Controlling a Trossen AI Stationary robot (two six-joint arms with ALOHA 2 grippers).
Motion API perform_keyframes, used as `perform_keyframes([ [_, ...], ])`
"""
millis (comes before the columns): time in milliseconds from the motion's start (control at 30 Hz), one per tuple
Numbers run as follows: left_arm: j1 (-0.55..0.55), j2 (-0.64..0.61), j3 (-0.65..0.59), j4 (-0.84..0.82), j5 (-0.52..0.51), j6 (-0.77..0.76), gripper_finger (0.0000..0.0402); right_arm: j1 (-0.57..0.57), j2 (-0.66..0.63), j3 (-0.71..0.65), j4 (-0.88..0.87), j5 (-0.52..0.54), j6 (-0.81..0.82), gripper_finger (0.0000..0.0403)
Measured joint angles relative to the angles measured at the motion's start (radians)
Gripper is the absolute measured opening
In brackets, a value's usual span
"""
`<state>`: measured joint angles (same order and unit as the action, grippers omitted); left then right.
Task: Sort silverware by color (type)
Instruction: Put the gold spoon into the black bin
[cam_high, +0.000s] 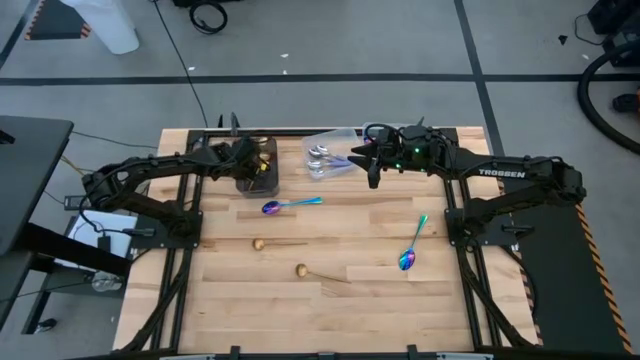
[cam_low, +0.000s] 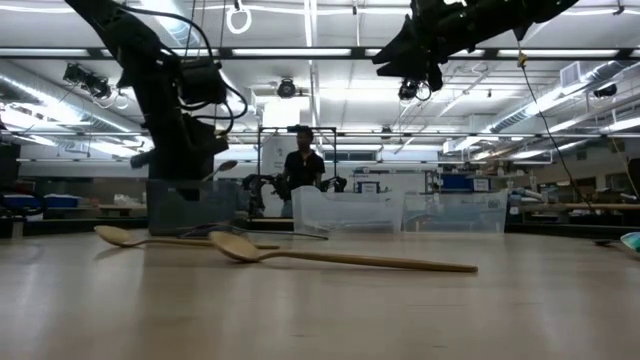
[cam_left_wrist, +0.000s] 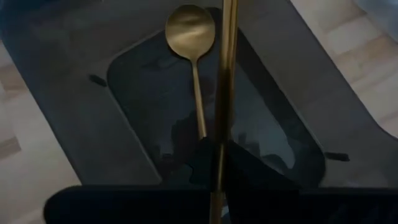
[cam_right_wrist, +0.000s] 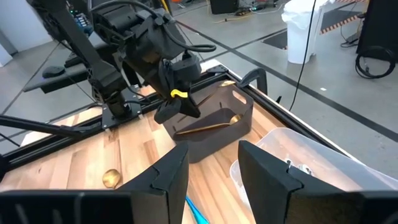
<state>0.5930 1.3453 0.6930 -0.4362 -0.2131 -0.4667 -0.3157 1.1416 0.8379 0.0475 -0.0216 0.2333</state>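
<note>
The left gripper (cam_high: 262, 168) is positioned over the dark rectangular plastic tray (cam_high: 246, 186) at the far side of the light wooden table (cam_high: 330, 300). Its fingers are clamped on the slim handle of a gold spoon (cam_left_wrist: 225, 93), which runs upright between them. Directly below this gripper, a second gold spoon (cam_left_wrist: 192, 43) lies on the tray floor.

The right gripper (cam_high: 372, 168) hangs above the table just beside the clear plastic container (cam_high: 335, 150), with its fingers (cam_right_wrist: 273, 180) apart and nothing between them. Shiny silver spoons (cam_high: 318, 160) lie inside that container, beside this gripper.

Loose silverware on the table:
- One iridescent blue-purple spoon (cam_high: 290, 205) lies between the two grippers, nearer the table's front edge.
- A second iridescent spoon (cam_high: 412, 245) lies well forward of the right gripper.
- Two gold spoons (cam_high: 258, 243) (cam_high: 302, 269) lie forward of the left gripper, well apart from it.
</note>
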Motion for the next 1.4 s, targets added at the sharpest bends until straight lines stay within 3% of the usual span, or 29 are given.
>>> perform_keyframes([
  [400,-0.005,0.0,-0.015,0.043,-0.002,-0.021,0.0027,0.0,0.0,0.0,0.001,0.002,0.009,0.0148],
  [800,-0.106,0.036,-0.013,-0.001,-0.023,-0.025,0.0027,0.0,0.0,0.0,0.002,0.002,0.03,0.0148],
  [1033,-0.116,0.055,-0.012,-0.049,-0.024,-0.116,0.0029,0.0,0.0,0.0,0.003,0.002,0.03,0.0148],
  [1400,-0.116,0.043,-0.012,-0.053,-0.017,-0.178,0.0088,0.0,0.0,0.0,0.003,0.002,0.03,0.0148],
])
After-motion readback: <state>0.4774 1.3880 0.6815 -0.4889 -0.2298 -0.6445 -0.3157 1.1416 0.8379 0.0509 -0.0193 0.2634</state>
